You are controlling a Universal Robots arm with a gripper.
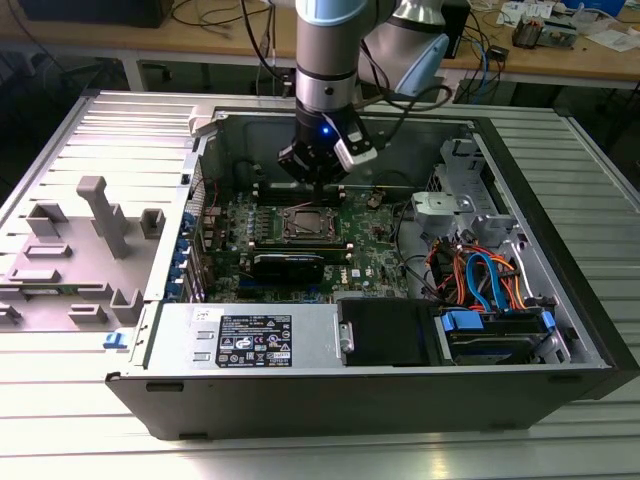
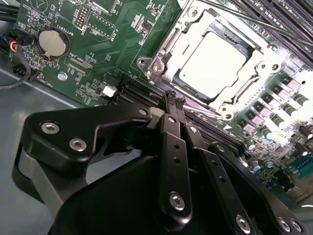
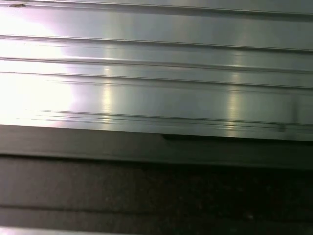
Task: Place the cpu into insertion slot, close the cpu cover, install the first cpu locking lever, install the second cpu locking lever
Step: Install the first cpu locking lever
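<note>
Mid-counter (image 1: 60, 420), inside the open case (image 1: 400, 400): the cpu (image 2: 210, 63) sits in its socket near the middle of the board (image 1: 375, 255).

- Placement looks done. The chip lies flat and square in the socket, with no tilt visible.
- Cover (image 2: 193, 29) appears to be down over the chip, so that step reads as done too. Its frame rings the chip and the metal top shows through the window.
- Levers: a thin wire lever (image 2: 208, 113) lies along the socket edge nearest the pincer. Cannot tell whether it is hooked, or how the second lever stands. Judged as the part left to do.

Pincer (image 2: 172, 98) hovers just above the board beside that socket edge. Its fingers are pressed together with nothing between them, and it touches neither chip nor cover as far as can be seen.

The cpu is a small flat square with a dull silver-grey top that glares pale under the light.
</note>
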